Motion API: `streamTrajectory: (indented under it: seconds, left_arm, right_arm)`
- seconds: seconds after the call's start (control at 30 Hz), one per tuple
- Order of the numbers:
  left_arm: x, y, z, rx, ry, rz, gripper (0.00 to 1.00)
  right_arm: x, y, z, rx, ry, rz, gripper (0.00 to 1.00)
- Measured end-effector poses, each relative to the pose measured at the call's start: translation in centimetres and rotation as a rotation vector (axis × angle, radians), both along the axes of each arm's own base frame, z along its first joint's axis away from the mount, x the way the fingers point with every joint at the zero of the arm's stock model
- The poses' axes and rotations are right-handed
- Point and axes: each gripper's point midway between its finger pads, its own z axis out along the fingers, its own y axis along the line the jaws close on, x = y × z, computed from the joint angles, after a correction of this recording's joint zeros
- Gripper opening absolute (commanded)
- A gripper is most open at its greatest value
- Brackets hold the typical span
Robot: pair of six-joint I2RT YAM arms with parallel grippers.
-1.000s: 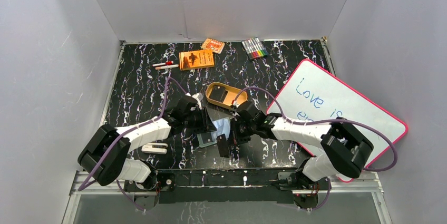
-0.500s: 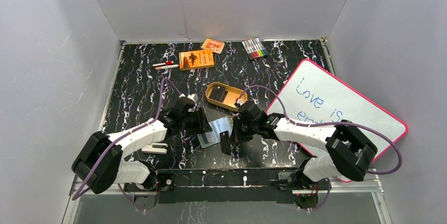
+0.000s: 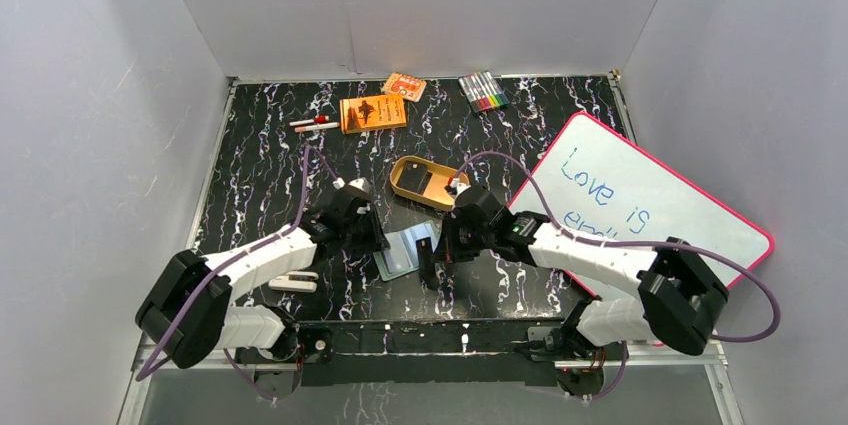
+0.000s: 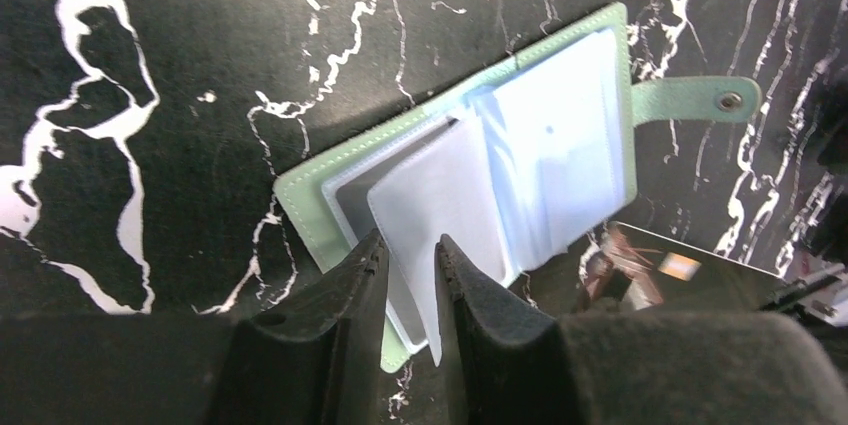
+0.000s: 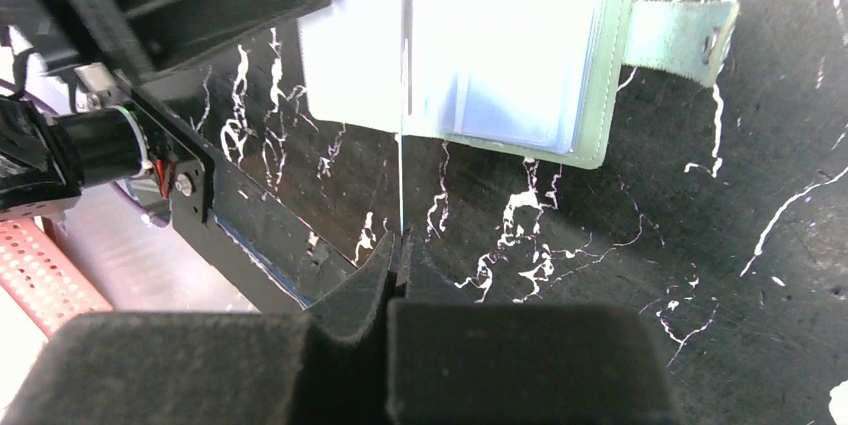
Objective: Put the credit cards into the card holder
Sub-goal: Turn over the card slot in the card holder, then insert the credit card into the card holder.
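The sage-green card holder (image 3: pixel 405 250) lies open on the black marbled table, its clear sleeves fanned and its snap tab (image 4: pixel 695 100) pointing right. My left gripper (image 4: pixel 405 260) is nearly closed on one clear sleeve leaf at the card holder's (image 4: pixel 310 200) near left corner, lifting it. My right gripper (image 5: pixel 400 245) is shut on a dark credit card (image 5: pixel 402 185), seen edge-on, its far edge at the sleeves of the card holder (image 5: pixel 600 95). The card (image 3: pixel 427 270) also shows in the left wrist view (image 4: pixel 700 280). In the top view the left gripper (image 3: pixel 375 240) and the right gripper (image 3: pixel 435 257) flank the card holder.
A golden oval tin (image 3: pixel 400 188) with something dark inside stands just behind the card holder. A pink-framed whiteboard (image 3: pixel 640 210) lies at the right. An orange booklet (image 3: pixel 373 113), a small orange pack (image 3: pixel 403 86), markers (image 3: pixel 482 91) and pens (image 3: pixel 313 123) lie at the back. A white object (image 3: pixel 293 281) lies near the left arm.
The left gripper has shifted slightly to the left, still at the open card holder. The right gripper has carried the card up and forward to the card holder's edge.
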Motion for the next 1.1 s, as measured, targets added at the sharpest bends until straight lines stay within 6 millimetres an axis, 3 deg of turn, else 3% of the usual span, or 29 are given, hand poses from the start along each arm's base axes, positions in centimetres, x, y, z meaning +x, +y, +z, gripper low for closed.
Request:
streamTrajectory:
  seconds: [0.37, 0.57, 0.7, 0.8, 0.87, 0.97, 1.1]
  left_arm:
    - [2.1, 0.3, -1.4, 0.102, -0.016, 0.009, 0.0]
    - [3.1, 0.0, -1.2, 0.122, -0.033, 0.005, 0.0]
    - [2.9, 0.7, -1.0, 0.145, -0.032, 0.022, 0.06]
    - [2.8, 1.4, -0.2, 0.152, -0.049, 0.047, 0.18]
    - [2.6, 1.9, 0.5, 0.151, -0.063, 0.067, 0.37]
    - [2.5, 2.3, 1.8, 0.14, -0.088, 0.087, 0.53]
    - [2.3, 2.6, 3.5, 0.11, -0.117, 0.113, 0.56]
  right_arm:
    - [1.4, -0.1, 3.2, 0.066, -0.115, -0.047, 0.0]
    - [1.5, -0.1, 3.4, 0.076, -0.131, -0.046, 0.0]
    - [1.6, 0.1, 2.8, 0.081, -0.133, -0.045, 0.0]
    - [2.0, 0.9, 2.5, 0.1, -0.137, -0.038, 0.0]
    - [2.3, 1.5, 2.4, 0.114, -0.142, -0.035, 0.0]
    - [2.7, 2.4, 2.3, 0.143, -0.144, -0.026, 0.0]
    - [3.2, 3.0, 1.6, 0.163, -0.114, -0.03, 0.0]
